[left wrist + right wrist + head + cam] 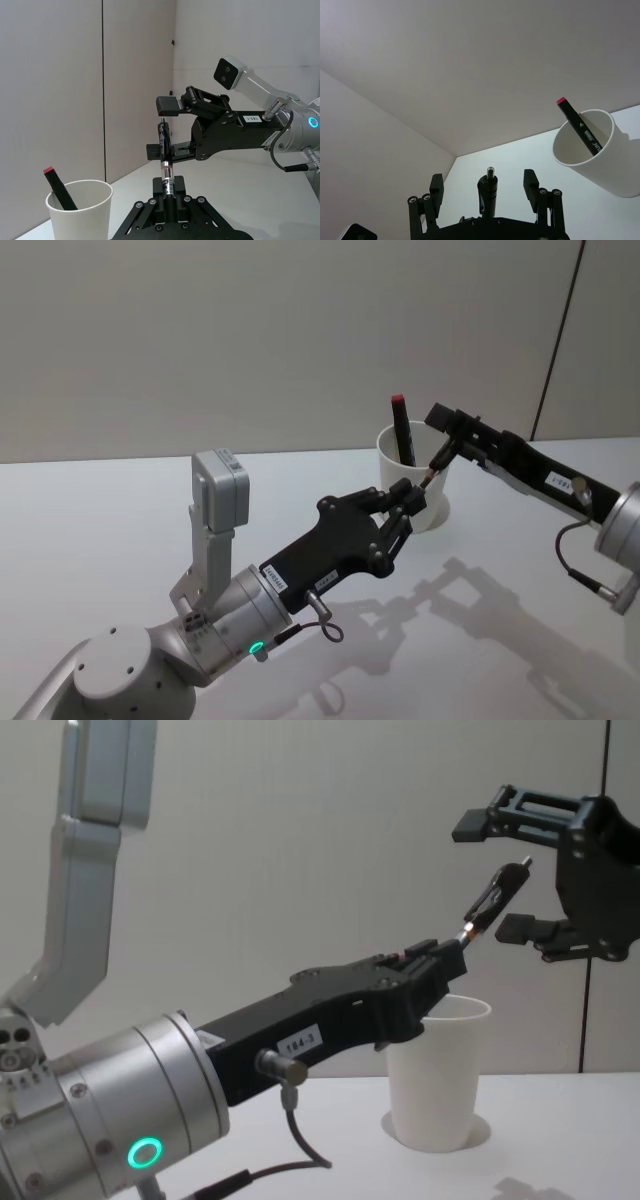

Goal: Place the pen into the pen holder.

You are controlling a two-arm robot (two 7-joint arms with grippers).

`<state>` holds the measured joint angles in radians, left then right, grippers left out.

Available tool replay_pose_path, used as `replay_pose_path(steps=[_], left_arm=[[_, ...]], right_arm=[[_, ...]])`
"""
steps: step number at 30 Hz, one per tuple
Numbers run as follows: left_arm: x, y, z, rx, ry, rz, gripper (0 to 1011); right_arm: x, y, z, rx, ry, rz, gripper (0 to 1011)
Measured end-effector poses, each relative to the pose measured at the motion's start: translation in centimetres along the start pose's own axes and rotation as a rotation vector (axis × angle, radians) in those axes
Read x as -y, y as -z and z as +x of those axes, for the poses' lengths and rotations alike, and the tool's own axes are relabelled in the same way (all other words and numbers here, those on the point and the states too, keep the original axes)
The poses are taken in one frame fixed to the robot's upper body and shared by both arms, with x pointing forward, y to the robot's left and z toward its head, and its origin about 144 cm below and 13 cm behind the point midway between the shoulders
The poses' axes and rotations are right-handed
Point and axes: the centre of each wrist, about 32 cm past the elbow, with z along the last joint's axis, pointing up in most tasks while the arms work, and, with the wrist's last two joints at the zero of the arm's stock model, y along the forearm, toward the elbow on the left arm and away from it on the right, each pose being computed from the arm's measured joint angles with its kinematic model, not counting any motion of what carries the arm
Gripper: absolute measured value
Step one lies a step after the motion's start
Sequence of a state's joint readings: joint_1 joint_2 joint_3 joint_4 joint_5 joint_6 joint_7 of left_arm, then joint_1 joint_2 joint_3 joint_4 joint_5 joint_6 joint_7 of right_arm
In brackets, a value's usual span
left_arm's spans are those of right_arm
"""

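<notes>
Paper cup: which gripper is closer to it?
Left. The left gripper, holding the pen, is beside the paper cup; the right gripper hangs open higher, straddling the pen's top.

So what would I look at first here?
Probably the pen held up in the air: the left gripper is shut on its lower end, and the right gripper sits open around its top. Next comes the white cup on the table close by them, with a red-tipped marker leaning inside.

Left gripper (415, 497) pinched — right gripper (498, 877) spread
</notes>
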<state>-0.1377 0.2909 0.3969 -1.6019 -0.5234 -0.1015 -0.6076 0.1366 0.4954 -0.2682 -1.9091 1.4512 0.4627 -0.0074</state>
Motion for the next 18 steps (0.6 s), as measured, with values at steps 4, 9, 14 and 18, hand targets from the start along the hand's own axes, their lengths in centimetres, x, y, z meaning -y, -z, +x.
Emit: replay_pose_path(steps=[4, 9, 14, 18], left_arm=[[0.0, 0.0, 0.0, 0.0, 0.0, 0.0, 127], [0.0, 0.0, 0.0, 0.0, 0.0, 0.0, 127], [0.0, 0.0, 0.0, 0.0, 0.0, 0.0, 128], [0.0, 0.0, 0.0, 0.0, 0.0, 0.0, 128]], right_arm=[[0.05, 0.01, 0.0, -0.003, -0.001, -0.003, 1001], [0.07, -0.01, -0.01, -0.004, -0.003, -0.004, 1001], [0.05, -0.05, -0.04, -0.004, -0.005, -0.004, 1001], [0.03, -0.08, -0.05, -0.003, -0.007, -0.004, 1001]])
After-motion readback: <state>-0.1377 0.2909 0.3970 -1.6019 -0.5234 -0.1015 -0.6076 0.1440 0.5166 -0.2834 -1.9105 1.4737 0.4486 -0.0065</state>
